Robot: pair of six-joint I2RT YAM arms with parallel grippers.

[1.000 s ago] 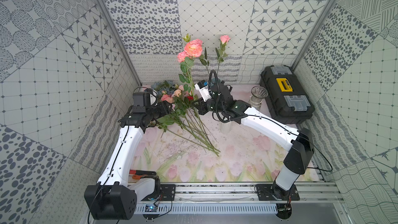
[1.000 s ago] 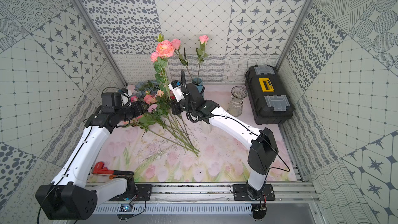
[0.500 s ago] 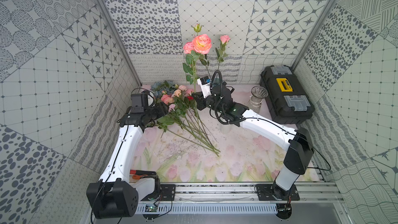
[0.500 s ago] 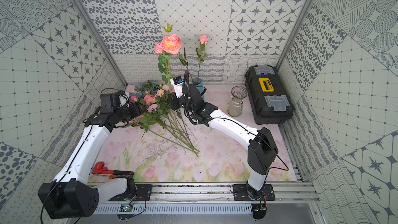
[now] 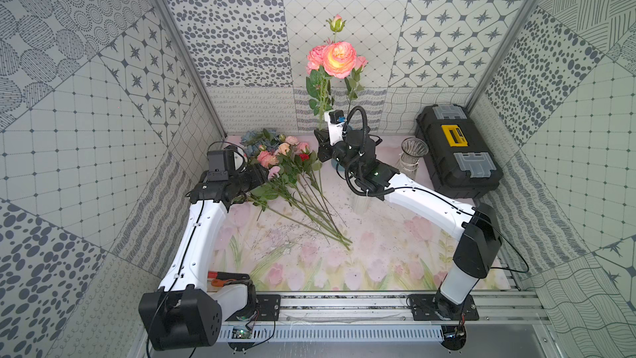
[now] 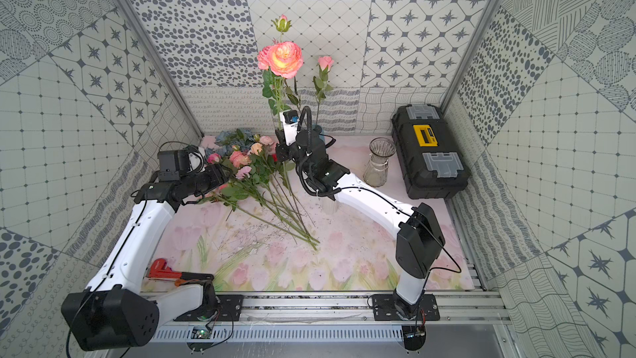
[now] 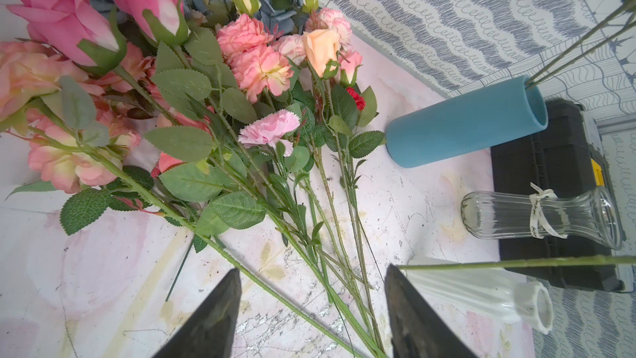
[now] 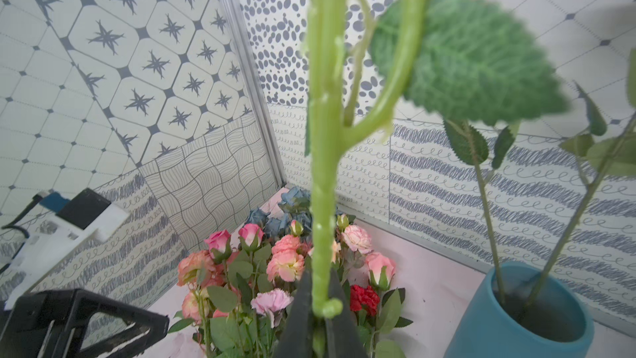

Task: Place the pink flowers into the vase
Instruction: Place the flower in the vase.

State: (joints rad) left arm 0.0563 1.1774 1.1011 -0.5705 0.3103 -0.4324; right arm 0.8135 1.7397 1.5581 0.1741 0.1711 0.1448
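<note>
Right claw (image 8: 318, 291), gripping an upright pink rose (image 6: 284, 60) by its stem, sits just left of the blue vase (image 6: 318, 129) at frame centre, farther back than the open left claw (image 7: 309, 304).

Both wrist cameras sit near the matte teal cylindrical vase (image 7: 464, 129), facing and sharing it; both top views look steeply down on it from high in front, far off.

Left arm (image 5: 203, 232) reaches forward and low, the left pincer (image 7: 311, 270) standing wide apart. Right arm (image 5: 426, 201) stretches toward the back, wrist turned upward, the right pincer (image 8: 320, 291) clamped on an upright pink flower (image 5: 339, 60) stem.
</note>
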